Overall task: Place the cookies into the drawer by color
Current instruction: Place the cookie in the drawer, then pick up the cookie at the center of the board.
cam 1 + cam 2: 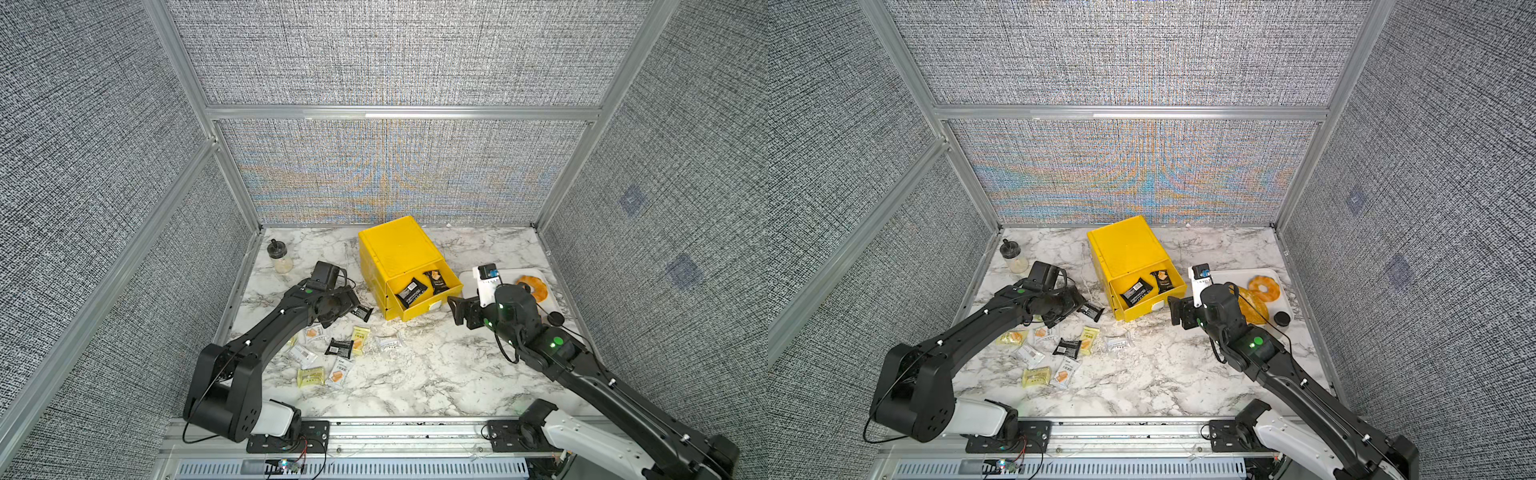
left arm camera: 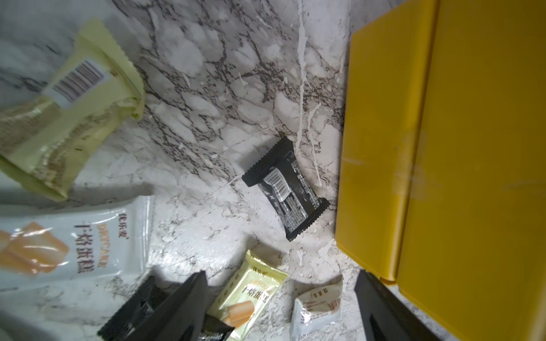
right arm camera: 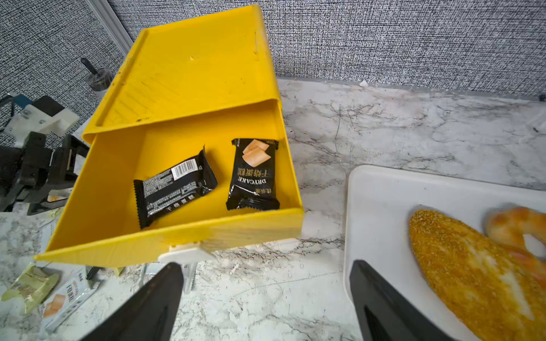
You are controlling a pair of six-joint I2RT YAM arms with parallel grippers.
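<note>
You see the top drawer (image 1: pixel 419 308) pulled out at centre, with two black cookies (image 1: pixel 411 292) lying inside. Your right gripper (image 3: pixel 267 265) hovers just near of its front, fingers spread wide and empty. Your left gripper (image 2: pixel 280 276), fingers apart and empty, hangs beside a loose black cookie (image 1: pixel 362 312) left of the drawer. The other cookies (image 1: pixel 309 376) lie scattered nearer.
</note>
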